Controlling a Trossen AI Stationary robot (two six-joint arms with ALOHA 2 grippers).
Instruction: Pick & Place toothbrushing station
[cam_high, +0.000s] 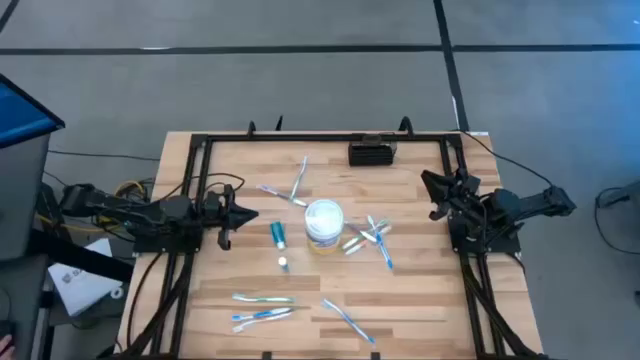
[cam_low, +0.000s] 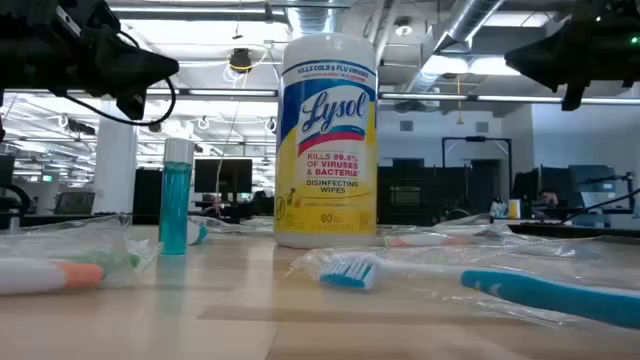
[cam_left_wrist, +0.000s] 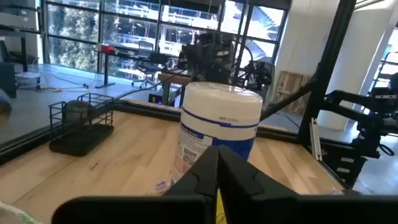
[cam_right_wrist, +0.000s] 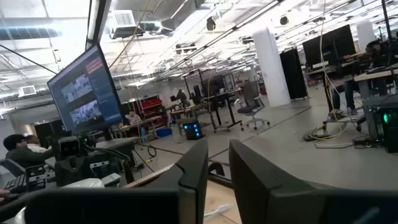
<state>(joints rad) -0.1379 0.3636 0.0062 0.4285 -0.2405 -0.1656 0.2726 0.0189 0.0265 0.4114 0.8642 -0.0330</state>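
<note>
Toothbrushing station (cam_high: 372, 153): small black slotted rack

Light wooden table (cam_high: 420, 290) with scattered toothbrushes (cam_high: 262, 298) (some wrapped), white wipes tub (cam_high: 323, 225), black rack (cam_high: 372, 153), teal tube (cam_high: 278, 234).

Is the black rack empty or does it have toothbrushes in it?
Empty: the black rack shows only bare wire, and toothbrushes lie on the table.

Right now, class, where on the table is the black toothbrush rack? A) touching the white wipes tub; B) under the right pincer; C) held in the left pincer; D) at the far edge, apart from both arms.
D: the black rack stands alone at the far edge, beyond the wipes tub.
</note>
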